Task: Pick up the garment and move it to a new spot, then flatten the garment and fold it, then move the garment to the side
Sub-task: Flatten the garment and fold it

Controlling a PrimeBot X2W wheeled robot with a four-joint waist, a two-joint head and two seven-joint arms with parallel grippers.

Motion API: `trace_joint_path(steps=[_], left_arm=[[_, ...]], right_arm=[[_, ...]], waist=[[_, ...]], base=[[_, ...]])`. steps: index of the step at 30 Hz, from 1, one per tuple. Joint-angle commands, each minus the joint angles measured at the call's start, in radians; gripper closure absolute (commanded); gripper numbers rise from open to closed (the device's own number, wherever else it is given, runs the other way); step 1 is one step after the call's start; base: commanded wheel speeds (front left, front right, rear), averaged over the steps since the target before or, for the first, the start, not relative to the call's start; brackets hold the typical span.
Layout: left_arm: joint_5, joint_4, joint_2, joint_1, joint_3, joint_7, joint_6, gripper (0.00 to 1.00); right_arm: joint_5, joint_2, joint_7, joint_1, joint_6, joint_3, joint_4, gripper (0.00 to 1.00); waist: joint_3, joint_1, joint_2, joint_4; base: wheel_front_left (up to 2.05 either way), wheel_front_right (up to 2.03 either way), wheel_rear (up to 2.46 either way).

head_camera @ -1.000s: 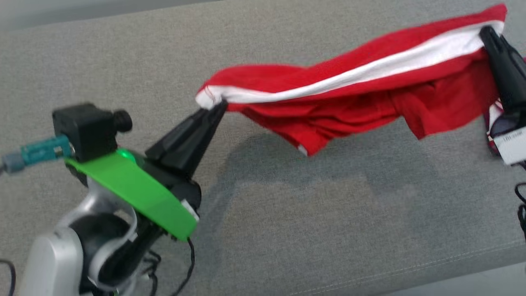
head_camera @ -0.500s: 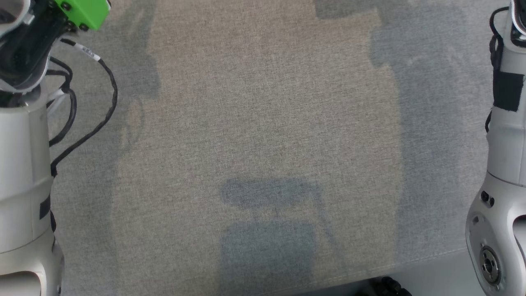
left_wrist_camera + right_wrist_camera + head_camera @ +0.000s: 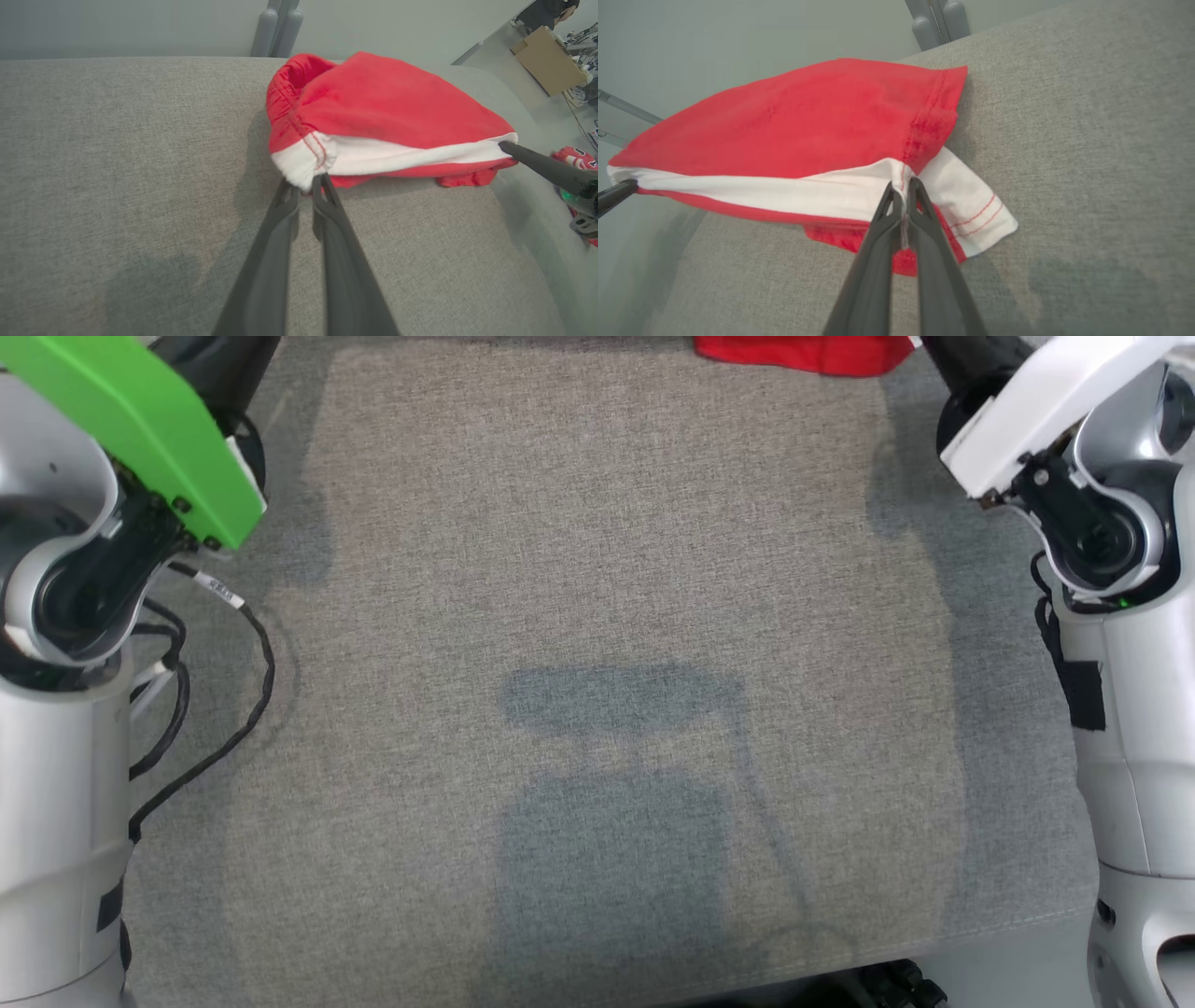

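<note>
left gripper (image 3: pixel 306 184): fingers pinched shut on one end of the garment's (image 3: pixel 387 102) white band (image 3: pixel 411 156). right gripper (image 3: pixel 903 186): fingers likewise clamped tight on the other end of that band, at the seam. so the garment, red with a white stripe, is strung between both arms with its long axis left-right along the band. the red body bulges away from the fingertips, on the far side from the robot. it sits at the far part of the grey fabric-covered table (image 3: pixel 597 616); in the head view just its lower edge shows at the top. cannot tell if the low red fold touches the table or hangs just above it. neither arm is nearer, each has an end. judgement: moving or flattening it next needs both arms travelling together toward the open near area, keeping the band taut, or the cloth will bunch.
</note>
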Motion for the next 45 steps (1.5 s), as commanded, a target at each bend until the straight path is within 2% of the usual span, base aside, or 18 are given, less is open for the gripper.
trace_joint_path(steps=[1,4,5,6,7,10,14,16,18,21,23,24,25,26,27,28,38,45], left_arm=[[-0.007,-0.009,0.011,0.011,0.011,0.003,0.004,1.00],[-0.013,-0.026,0.016,0.018,0.024,0.003,0.019,1.00],[-0.014,-0.027,0.016,0.017,0.026,0.002,0.022,1.00],[-0.016,-0.030,0.014,0.012,0.029,0.001,0.028,1.00],[-0.017,-0.031,0.014,0.011,0.029,0.003,0.029,1.00],[-0.017,-0.028,0.017,0.015,0.031,0.001,0.031,1.00],[-0.020,-0.025,0.015,0.023,0.033,-0.007,0.036,1.00],[-0.022,-0.024,0.014,0.024,0.033,-0.009,0.037,1.00],[-0.022,-0.023,0.014,0.025,0.034,-0.010,0.037,1.00],[-0.021,-0.021,0.017,0.024,0.035,-0.013,0.038,1.00],[-0.021,-0.020,0.017,0.025,0.034,-0.015,0.039,1.00],[-0.021,-0.019,0.017,0.025,0.033,-0.016,0.037,1.00],[-0.021,-0.018,0.018,0.025,0.033,-0.017,0.038,1.00],[-0.021,-0.018,0.018,0.025,0.033,-0.017,0.038,1.00],[-0.021,-0.018,0.019,0.025,0.034,-0.018,0.038,1.00],[-0.021,-0.017,0.020,0.025,0.034,-0.018,0.038,1.00],[-0.034,-0.021,0.022,0.035,0.043,-0.022,0.044,1.00],[-0.055,-0.047,0.014,0.038,0.057,-0.033,0.042,1.00]], right_arm=[[0.007,-0.007,-0.002,0.013,0.000,0.005,-0.006,1.00],[0.012,-0.010,-0.008,0.018,0.000,0.013,-0.009,0.98],[0.013,-0.010,-0.009,0.015,0.000,0.016,-0.010,0.93],[0.011,-0.013,-0.012,0.008,0.000,0.030,-0.014,0.78],[0.011,-0.014,-0.018,0.004,0.000,0.040,-0.013,0.69],[0.018,-0.013,-0.021,-0.001,0.000,0.051,-0.008,0.58],[0.022,-0.016,-0.026,-0.006,0.000,0.064,-0.005,0.51],[0.026,-0.019,-0.028,-0.006,0.000,0.070,-0.008,0.33],[0.031,-0.019,-0.029,-0.006,0.000,0.075,-0.011,0.27],[0.033,-0.020,-0.029,-0.007,0.000,0.083,-0.015,0.27],[0.038,-0.022,-0.030,-0.008,0.000,0.091,-0.017,0.45],[0.042,-0.022,-0.033,-0.011,0.000,0.096,-0.022,0.51],[0.042,-0.022,-0.036,-0.013,0.000,0.099,-0.024,0.68],[0.042,-0.022,-0.036,-0.013,0.000,0.099,-0.024,0.68],[0.044,-0.023,-0.037,-0.013,0.000,0.104,-0.028,0.90],[0.048,-0.024,-0.039,-0.014,0.000,0.107,-0.032,1.00],[0.069,-0.045,-0.045,-0.015,0.000,0.089,-0.065,1.00],[0.097,-0.052,-0.063,-0.016,0.000,0.032,-0.102,1.00]], waist=[[0.000,-0.0001,0.0000,-0.001],[0.003,-0.0001,0.0000,-0.001],[0.003,-0.0001,0.0000,-0.001],[0.003,-0.0001,0.0000,-0.001],[0.002,-0.0001,0.0000,-0.001],[-0.002,-0.0001,0.0000,-0.003],[-0.003,-0.0001,0.0000,-0.003],[-0.002,-0.0001,0.0000,-0.003],[-0.001,-0.0001,0.0000,-0.003],[0.000,-0.0001,0.0000,-0.003],[-0.001,-0.0001,0.0000,-0.002],[-0.001,-0.0001,0.0000,-0.002],[-0.002,-0.0001,0.0000,-0.002],[-0.002,-0.0001,0.0000,-0.002],[-0.003,-0.0001,0.0000,-0.002],[-0.005,-0.0001,0.0000,-0.002],[-0.031,-0.0001,0.0000,-0.004],[-0.074,-0.0001,0.0000,-0.008]], base=[[0.00,0.00,0.00],[0.00,0.00,0.00],[0.00,0.00,0.00],[0.00,0.00,0.00],[0.00,0.00,0.00],[0.00,0.00,0.00],[0.00,0.00,0.00],[0.00,0.00,0.00],[0.00,0.00,0.00],[0.00,0.00,0.00],[0.00,0.00,0.00],[0.00,0.00,0.00],[0.00,0.00,0.00],[0.00,0.00,0.00],[0.00,0.00,0.00],[0.00,0.00,0.00],[0.00,0.00,0.00],[0.00,0.00,0.00]])
